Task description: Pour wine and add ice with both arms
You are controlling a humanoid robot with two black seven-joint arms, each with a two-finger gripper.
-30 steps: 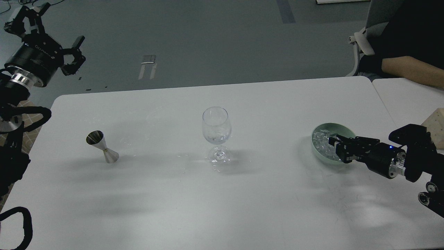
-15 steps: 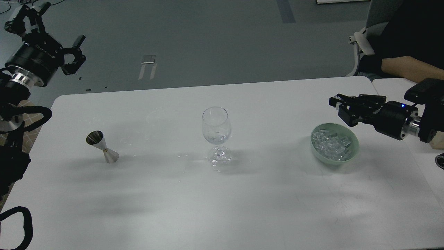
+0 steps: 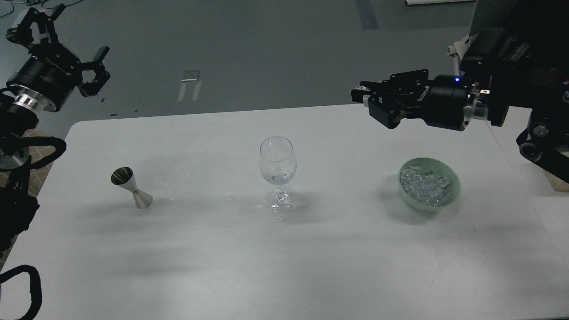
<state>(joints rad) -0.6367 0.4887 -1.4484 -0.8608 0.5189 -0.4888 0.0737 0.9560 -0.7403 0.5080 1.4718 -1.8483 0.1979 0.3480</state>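
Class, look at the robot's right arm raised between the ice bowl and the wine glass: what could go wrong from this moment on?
1. The wine glass stands tall on a thin stem; a low approach by the right gripper could tip it.
2. Any ice in its jaws cannot be seen; a cube could drop onto the table before reaching the glass.
3. The glass's mouth is narrow, so a cube released off-centre may bounce out.

The tabletop [image 3: 222, 266] is plain white. A pale green bowl [image 3: 452, 195] holds clear, glinting ice [image 3: 424, 183]. The wine glass [image 3: 278, 171] is colourless, the jigger [image 3: 131, 187] shiny silver. Both arms are black with silver rings; the floor [image 3: 266, 44] is dull grey-green.
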